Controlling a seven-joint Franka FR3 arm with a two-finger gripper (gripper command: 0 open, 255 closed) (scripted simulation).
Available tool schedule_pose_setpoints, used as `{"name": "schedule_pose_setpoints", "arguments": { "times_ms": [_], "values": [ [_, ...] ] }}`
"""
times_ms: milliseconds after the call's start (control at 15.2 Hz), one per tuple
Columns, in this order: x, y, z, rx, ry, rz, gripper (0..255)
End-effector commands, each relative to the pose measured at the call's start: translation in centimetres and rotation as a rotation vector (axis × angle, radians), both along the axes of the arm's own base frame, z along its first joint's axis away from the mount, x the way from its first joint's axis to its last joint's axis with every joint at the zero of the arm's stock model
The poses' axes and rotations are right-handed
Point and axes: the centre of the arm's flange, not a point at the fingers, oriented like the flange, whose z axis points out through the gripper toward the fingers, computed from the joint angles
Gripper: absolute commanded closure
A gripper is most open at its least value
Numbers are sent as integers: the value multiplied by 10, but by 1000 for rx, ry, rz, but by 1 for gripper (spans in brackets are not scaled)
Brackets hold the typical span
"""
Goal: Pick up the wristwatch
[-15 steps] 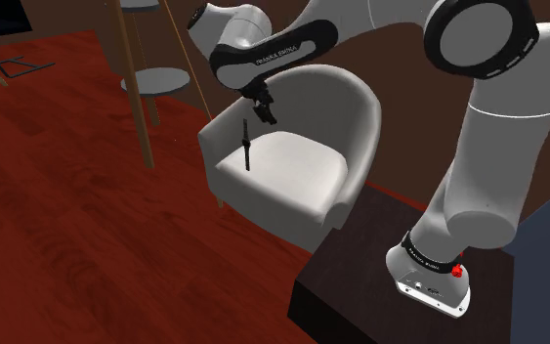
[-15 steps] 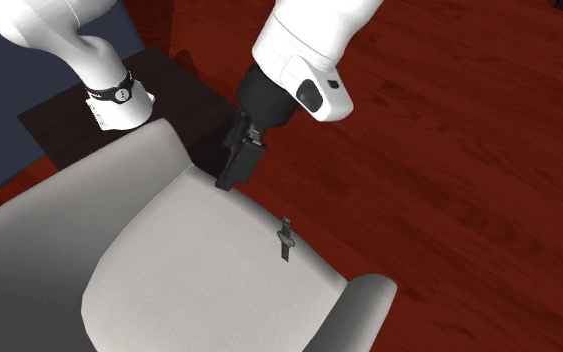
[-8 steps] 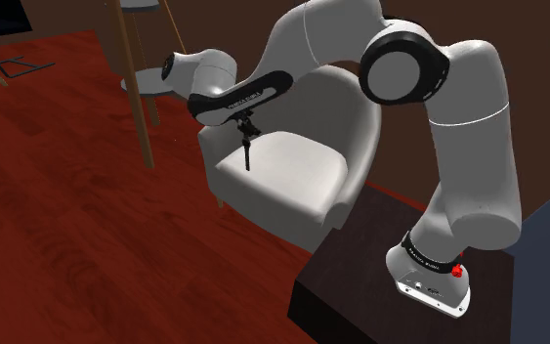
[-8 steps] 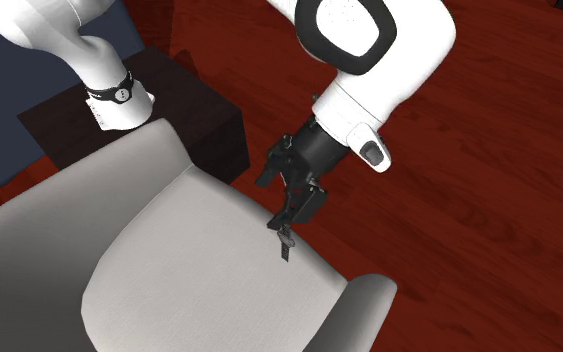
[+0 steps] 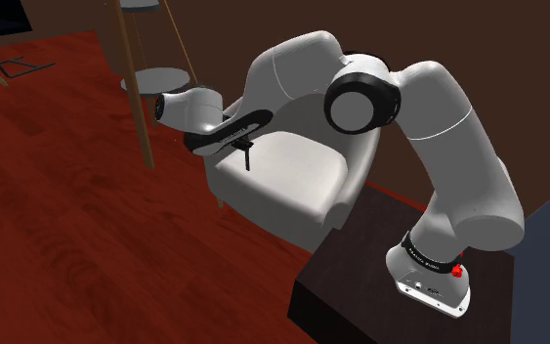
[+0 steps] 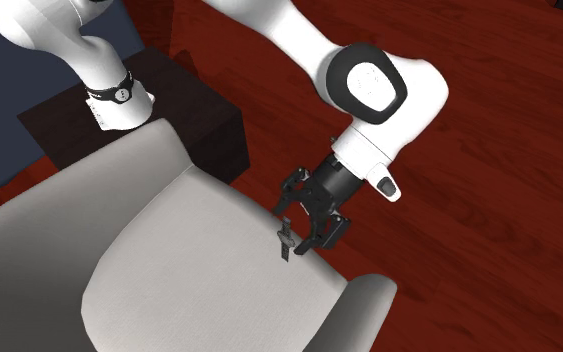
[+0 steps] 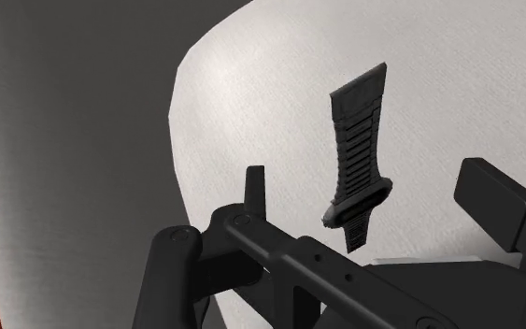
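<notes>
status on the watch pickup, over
Hand open, straddling the watch, no contact. Watch on the armchair seat, not lifted. Nothing blocking.

A room with a dark red wooden floor point(image 5: 67, 244).
A white armchair point(image 5: 292, 186) stands before a dark brown wall point(image 5: 546, 78), near thin wooden poles point(image 5: 138, 98).

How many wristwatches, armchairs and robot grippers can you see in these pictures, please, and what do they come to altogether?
Wristwatch, black, lying on the seat: 1
Armchair, white: 1
Gripper, black, its fingers apart on either side of the watch: 1
Total: 3
</notes>
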Motion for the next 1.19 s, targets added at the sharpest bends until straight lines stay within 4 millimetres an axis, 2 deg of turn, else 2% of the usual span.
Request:
{"name": "schedule_pose_setpoints", "arguments": {
  "times_ms": [0, 198, 330, 396, 990, 1122],
  "values": [
    [0, 0, -11, -1, 0, 2, 0],
    [0, 0, -25, -1, 0, 2, 0],
    [0, 0, -25, -1, 0, 2, 0],
    [0, 0, -24, -1, 1, 2, 255],
    [0, 0, -25, -1, 0, 2, 255],
    [0, 0, -14, -1, 0, 2, 255]
  ]
}}
